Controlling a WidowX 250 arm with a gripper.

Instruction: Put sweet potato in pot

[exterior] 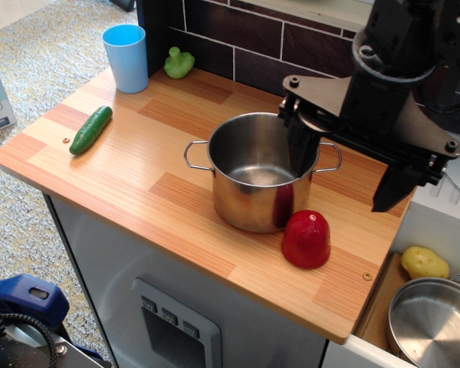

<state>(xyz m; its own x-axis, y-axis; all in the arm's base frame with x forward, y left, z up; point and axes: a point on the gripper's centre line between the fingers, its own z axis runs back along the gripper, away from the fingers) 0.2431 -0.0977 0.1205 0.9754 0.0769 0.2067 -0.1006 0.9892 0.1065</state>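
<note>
The sweet potato [307,239], a glossy red dome-shaped lump, stands on the wooden counter, touching or almost touching the pot's front right side. The pot [245,203] is a tall shiny steel stockpot with two wire loop handles, upright and empty in the middle of the counter. My gripper [345,172] hangs above the pot's right handle, behind and above the sweet potato. It is open and empty, with its left finger [299,149] over the pot's right rim and its right finger [391,192] beyond the pot.
A blue cup [126,57] and a green toy [179,63] stand at the back left. A green cucumber [90,129] lies near the left edge. A yellow potato [424,262] and a shallow steel pan [433,318] sit lower at the right, off the counter.
</note>
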